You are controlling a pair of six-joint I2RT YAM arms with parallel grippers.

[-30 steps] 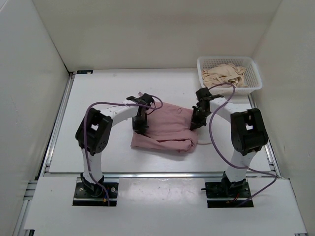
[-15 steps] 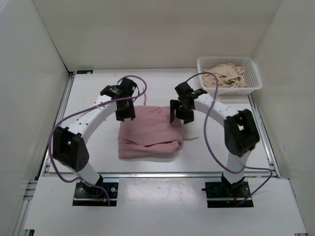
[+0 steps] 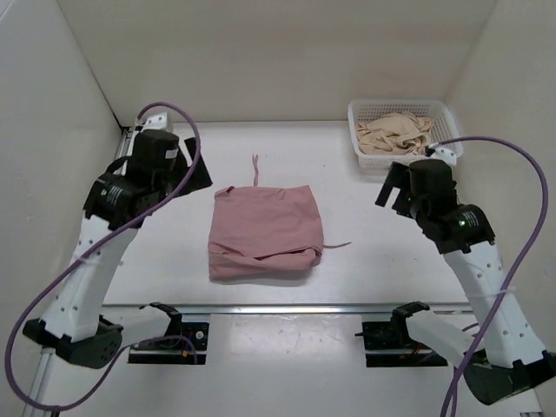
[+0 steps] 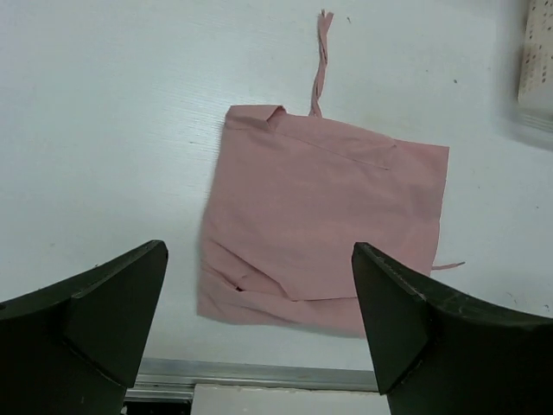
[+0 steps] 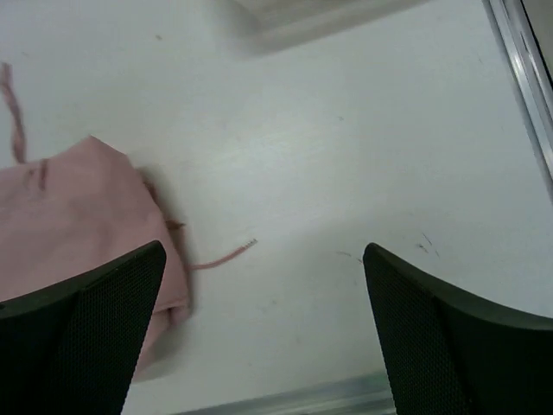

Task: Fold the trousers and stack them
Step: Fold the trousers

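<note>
The pink trousers (image 3: 265, 232) lie folded into a rough square in the middle of the table, with one drawstring (image 3: 255, 167) trailing toward the back and another (image 3: 337, 247) to the right. Nothing holds them. My left gripper (image 3: 193, 174) hangs high over the table's left side, open and empty. In the left wrist view the trousers (image 4: 324, 216) lie far below its spread fingers (image 4: 112, 303). My right gripper (image 3: 393, 188) is raised on the right, open and empty too. Its wrist view shows the trousers' right edge (image 5: 69, 216) at the left.
A white mesh basket (image 3: 450, 130) at the back right corner holds crumpled beige clothes (image 3: 395, 132). White walls enclose the table on three sides. A metal rail (image 3: 278, 307) runs along the table's near edge.
Both grippers opened and let go of the trousers' far edge. Both arms then rose and swung outward, left and right. The trousers ended up folded, a little further left than before.
</note>
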